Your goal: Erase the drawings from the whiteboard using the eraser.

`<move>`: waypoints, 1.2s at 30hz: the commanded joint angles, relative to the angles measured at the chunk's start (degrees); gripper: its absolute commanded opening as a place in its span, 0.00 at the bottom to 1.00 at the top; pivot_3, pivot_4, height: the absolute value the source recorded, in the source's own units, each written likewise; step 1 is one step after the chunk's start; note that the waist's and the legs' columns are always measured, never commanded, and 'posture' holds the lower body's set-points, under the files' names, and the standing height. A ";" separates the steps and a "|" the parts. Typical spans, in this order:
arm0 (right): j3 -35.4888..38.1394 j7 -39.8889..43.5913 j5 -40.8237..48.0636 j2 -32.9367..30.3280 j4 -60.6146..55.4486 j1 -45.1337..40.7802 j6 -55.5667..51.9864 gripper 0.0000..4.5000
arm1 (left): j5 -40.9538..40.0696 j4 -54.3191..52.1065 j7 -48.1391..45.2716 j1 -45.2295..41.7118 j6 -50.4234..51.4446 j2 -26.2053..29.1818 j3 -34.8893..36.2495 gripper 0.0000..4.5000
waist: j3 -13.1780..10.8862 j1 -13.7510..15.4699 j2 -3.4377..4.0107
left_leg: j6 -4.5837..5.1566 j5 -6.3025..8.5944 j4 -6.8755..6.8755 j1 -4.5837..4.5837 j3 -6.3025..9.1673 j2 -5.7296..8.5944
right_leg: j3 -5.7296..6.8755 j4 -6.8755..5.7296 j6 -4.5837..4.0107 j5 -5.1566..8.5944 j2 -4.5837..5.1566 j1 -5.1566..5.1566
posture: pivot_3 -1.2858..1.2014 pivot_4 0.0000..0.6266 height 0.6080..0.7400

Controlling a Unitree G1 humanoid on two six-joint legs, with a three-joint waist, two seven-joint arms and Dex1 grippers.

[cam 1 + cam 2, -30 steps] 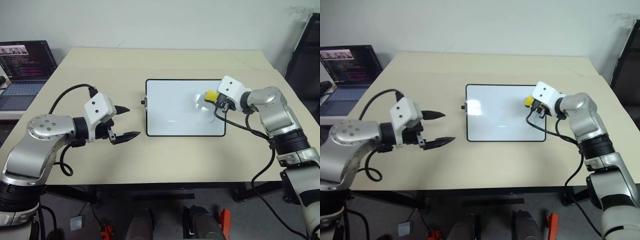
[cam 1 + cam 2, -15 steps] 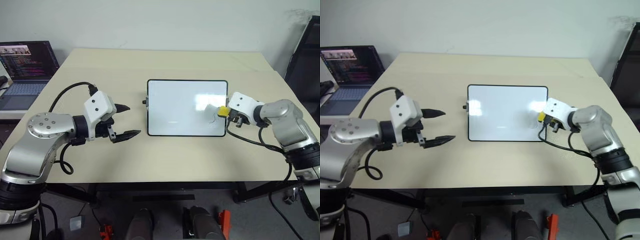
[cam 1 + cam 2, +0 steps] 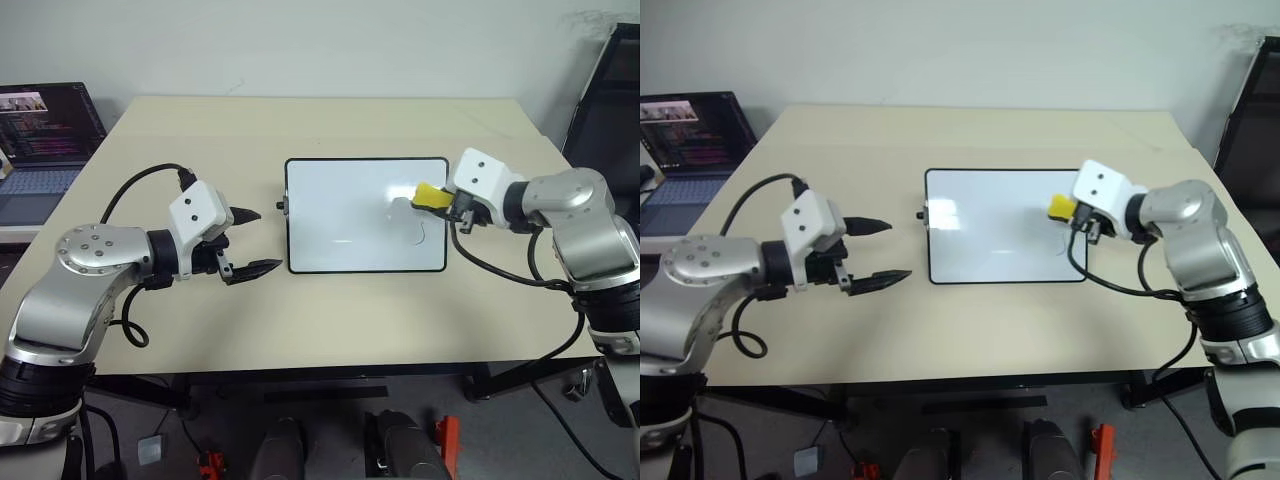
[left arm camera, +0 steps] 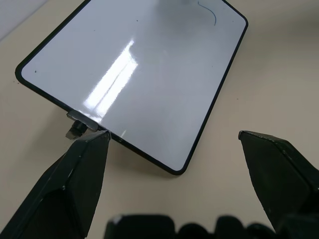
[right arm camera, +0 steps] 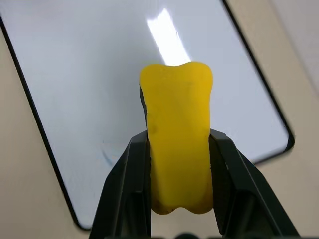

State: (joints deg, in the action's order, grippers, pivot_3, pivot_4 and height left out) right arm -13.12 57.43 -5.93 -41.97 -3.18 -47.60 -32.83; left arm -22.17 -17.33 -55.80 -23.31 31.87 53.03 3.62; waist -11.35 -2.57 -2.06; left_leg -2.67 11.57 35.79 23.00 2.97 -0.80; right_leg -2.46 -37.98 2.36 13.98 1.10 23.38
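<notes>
Right wrist view, right end effector point(image 5: 179, 149) clamping waisted yellow eraser point(image 5: 178, 134), glossy whiteboard point(image 5: 89, 74)

Beige table point(image 3: 330, 320) carrying one whiteboard point(image 3: 340, 215)

The black-framed board lies flat near the tabletop's middle, a faint curved pen mark toward its right end.

Bare beige tabletop point(image 3: 340, 320) surrounds the glossy black-framed whiteboard point(image 3: 350, 215) — nothing stands on it; an open dark laptop point(image 3: 45, 140) sits well off left.
</notes>
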 commanded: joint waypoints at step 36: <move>-5.80 -7.95 -13.34 -7.90 21.46 4.88 12.23 0.25 | 0.36 -0.85 -0.13 -0.87 -0.83 0.19 0.15 1.00 | 0.23 0.73 -0.37 | 0.02 -0.06 0.34 -0.17 -0.08 0.06 | -0.10 -0.01 -0.18 0.01 0.09 -0.26 | 0.52 0.24 1.00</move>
State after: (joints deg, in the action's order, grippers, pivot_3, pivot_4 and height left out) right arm -20.29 49.79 -17.41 -47.97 15.16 -43.76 -19.38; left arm -22.12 -17.46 -55.76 -23.10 32.01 53.00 3.42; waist -11.12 -1.84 -2.42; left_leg -2.64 11.51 36.13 22.84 2.90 -0.73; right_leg -2.56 -37.98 2.18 14.00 1.19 23.12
